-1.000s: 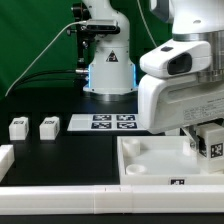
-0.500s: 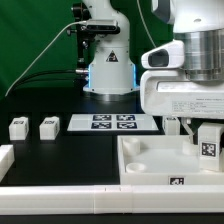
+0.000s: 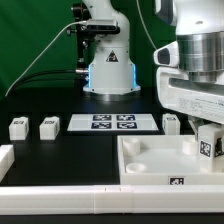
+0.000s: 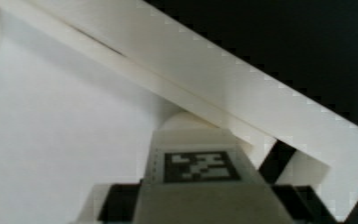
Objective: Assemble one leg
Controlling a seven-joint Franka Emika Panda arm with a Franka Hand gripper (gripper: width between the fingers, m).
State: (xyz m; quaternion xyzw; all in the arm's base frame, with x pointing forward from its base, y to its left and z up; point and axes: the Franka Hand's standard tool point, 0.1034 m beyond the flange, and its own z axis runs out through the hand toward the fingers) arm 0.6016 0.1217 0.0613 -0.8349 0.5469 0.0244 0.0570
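My gripper point(image 3: 206, 132) is shut on a leg point(image 3: 209, 143), a small white block with a black-and-white tag. It holds the leg upright at the near right corner of the large white tray-like piece point(image 3: 150, 158). In the wrist view the leg point(image 4: 201, 163) sits between my dark fingers point(image 4: 133, 203), with the tray's floor point(image 4: 69, 130) and rim close behind it. Two more legs point(image 3: 18, 128) point(image 3: 48, 127) stand on the black table at the exterior view's left. Another leg point(image 3: 172, 123) stands behind the tray, clear of my hand.
The marker board point(image 3: 112, 122) lies flat on the table before the arm's base point(image 3: 108, 68). A long white border piece point(image 3: 60, 196) runs along the front edge. A white part's corner point(image 3: 5, 157) shows at the left edge.
My hand has mainly turned, turning the leg in place with it. The fourth leg behind the tray has come into sight.
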